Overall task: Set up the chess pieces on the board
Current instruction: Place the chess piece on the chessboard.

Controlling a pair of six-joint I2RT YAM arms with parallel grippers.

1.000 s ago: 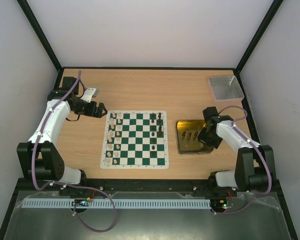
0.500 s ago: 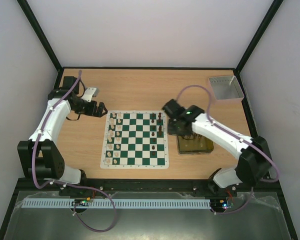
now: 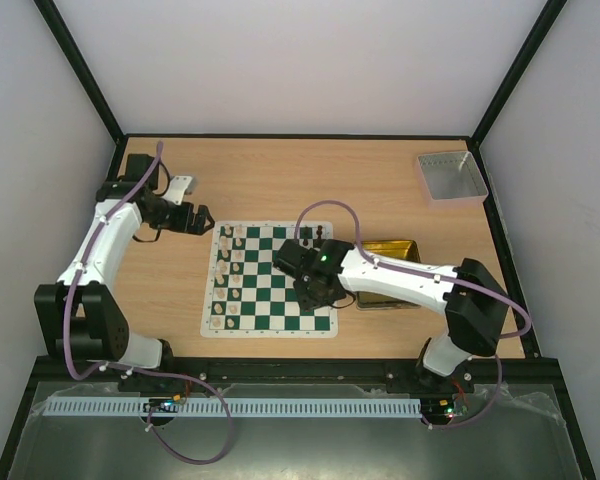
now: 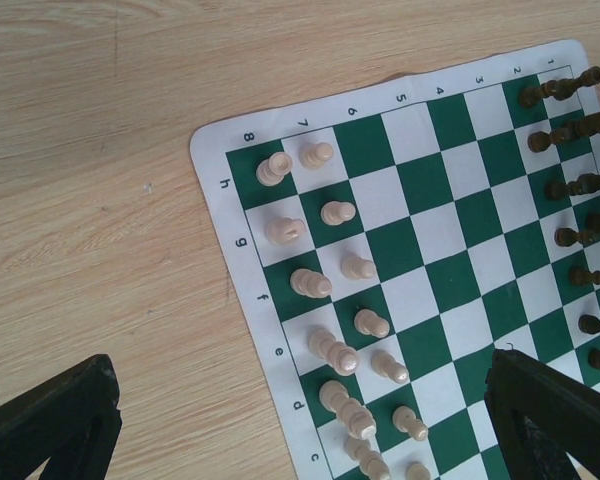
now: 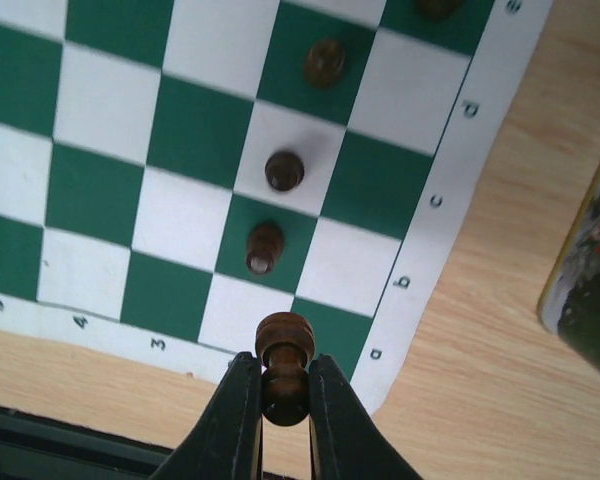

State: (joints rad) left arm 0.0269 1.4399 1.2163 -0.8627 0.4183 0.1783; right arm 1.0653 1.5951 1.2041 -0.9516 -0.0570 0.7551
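Observation:
The board is a green and white checkered mat in the middle of the table. Cream chess pieces stand in two files on its left side, also seen in the left wrist view. Dark brown pieces stand on its right side. My right gripper hangs over the board's near right part. In the right wrist view it is shut on a dark brown piece, held above the corner squares by the letter a. My left gripper is open and empty, left of the board's far corner.
A gold tin sits right of the board, partly under my right arm, and shows at the right edge of the right wrist view. A grey tray stands at the far right corner. Dark pieces stand just ahead of the held piece.
My right arm has swung left from the gold tin to over the board's near right corner. The left arm has not moved.

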